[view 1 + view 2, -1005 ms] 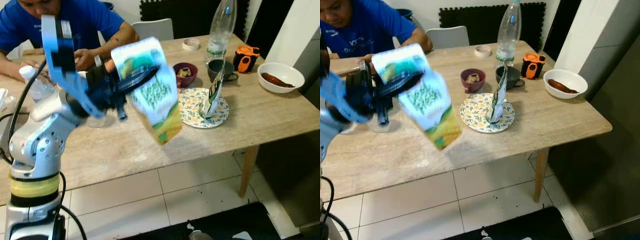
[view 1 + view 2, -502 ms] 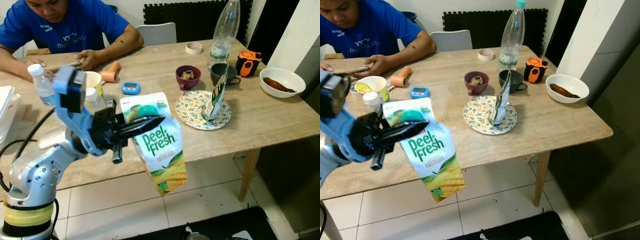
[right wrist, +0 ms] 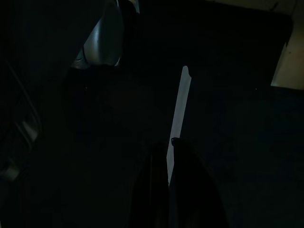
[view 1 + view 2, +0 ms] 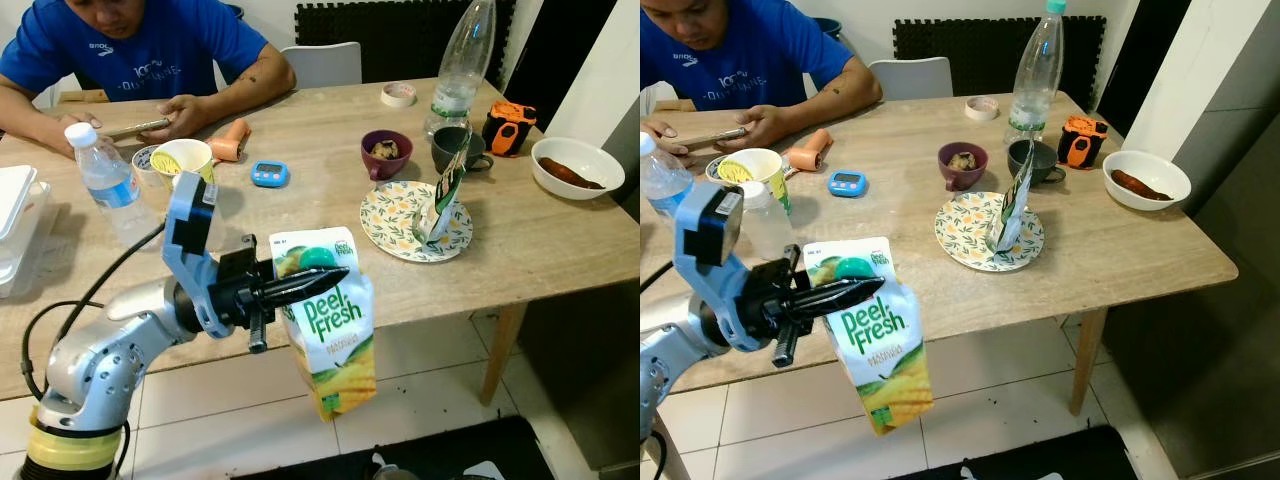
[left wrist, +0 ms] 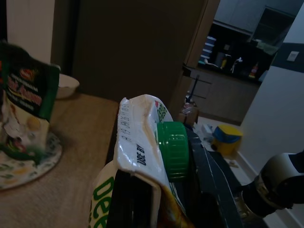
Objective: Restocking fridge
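A person in a blue T-shirt (image 4: pixel 150 45) sits at the far left corner of the long pale wooden table (image 4: pixel 300 230), forearms on the top. In front of them stand a clear plastic water bottle with a white cap (image 4: pixel 108 190) and a cream paper cup (image 4: pixel 182 160), with a small blue digital timer (image 4: pixel 269 174) a little further along.

The left gripper (image 4: pixel 320 279), on its silver arm, is out in front of the table's near edge, above the white tiled floor (image 4: pixel 240 420). Its two black fingers are pinched narrow on the top of a green-and-yellow "Peel Fresh" juice carton with a green screw cap (image 4: pixel 328 335). The carton hangs down from the fingers in the air, tilted slightly, touching nothing else. In the left wrist view the green cap (image 5: pixel 173 149) sits right between the fingers.

Further right on the table are a purple bowl (image 4: pixel 386 153), a round plate with a yellow flower pattern (image 4: pixel 395 215) carrying an upright green snack bag (image 4: pixel 442 200), a dark mug (image 4: pixel 452 149) and a tall clear bottle (image 4: pixel 462 55). Near the far right end sit an orange-and-black tool (image 4: pixel 503 131) and a white bowl holding something brown (image 4: pixel 577 167).

The right gripper (image 3: pixel 166 190) hangs in deep shade; I cannot tell how its fingers stand.
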### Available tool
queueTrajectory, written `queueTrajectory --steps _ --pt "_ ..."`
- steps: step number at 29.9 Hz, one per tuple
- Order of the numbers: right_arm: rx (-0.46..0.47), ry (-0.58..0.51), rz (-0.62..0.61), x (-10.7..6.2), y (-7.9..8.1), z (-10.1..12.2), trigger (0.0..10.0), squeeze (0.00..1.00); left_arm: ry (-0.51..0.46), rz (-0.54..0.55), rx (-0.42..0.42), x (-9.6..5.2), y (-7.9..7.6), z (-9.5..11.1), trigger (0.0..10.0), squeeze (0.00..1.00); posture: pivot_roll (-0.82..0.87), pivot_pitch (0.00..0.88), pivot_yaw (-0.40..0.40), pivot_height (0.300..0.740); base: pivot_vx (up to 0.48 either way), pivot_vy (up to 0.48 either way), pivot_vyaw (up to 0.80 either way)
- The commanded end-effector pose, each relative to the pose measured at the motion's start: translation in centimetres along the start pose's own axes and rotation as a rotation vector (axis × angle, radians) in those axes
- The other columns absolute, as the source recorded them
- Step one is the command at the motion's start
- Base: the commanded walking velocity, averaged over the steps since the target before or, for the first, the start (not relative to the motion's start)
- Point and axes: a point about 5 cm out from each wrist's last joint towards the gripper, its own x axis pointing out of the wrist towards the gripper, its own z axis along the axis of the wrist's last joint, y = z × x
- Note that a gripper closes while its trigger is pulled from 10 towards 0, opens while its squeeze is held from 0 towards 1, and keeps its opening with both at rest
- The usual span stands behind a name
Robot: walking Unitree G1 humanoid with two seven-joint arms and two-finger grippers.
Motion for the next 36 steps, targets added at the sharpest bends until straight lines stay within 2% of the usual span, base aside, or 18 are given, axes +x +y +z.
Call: queueTrajectory --steps 1,25,36 --pt "-0.007 0.032 0.001 -0.2 -0.1 -0.9 10.0 0.0 -0.004 -0.004 -0.014 0.2 -0.1 -0.7 10.0 0.0 -0.06 0.138 -0.021 0.74 -0.315 0.0 0.0" --pt "-0.006 0.038 0.0 -0.3 -0.2 -1.3 10.0 0.0 0.011 -0.017 -0.078 0.4 -0.5 -2.3 10.0 0.0 -0.06 0.141 -0.02 0.74 -0.339 0.0 0.0" --pt "-0.014 0.034 -0.002 -0.2 -0.3 -1.0 10.0 0.0 0.049 0.015 -0.146 -0.2 -0.1 -4.4 10.0 0.0 -0.06 0.132 -0.023 0.74 -0.342 0.0 0.0"
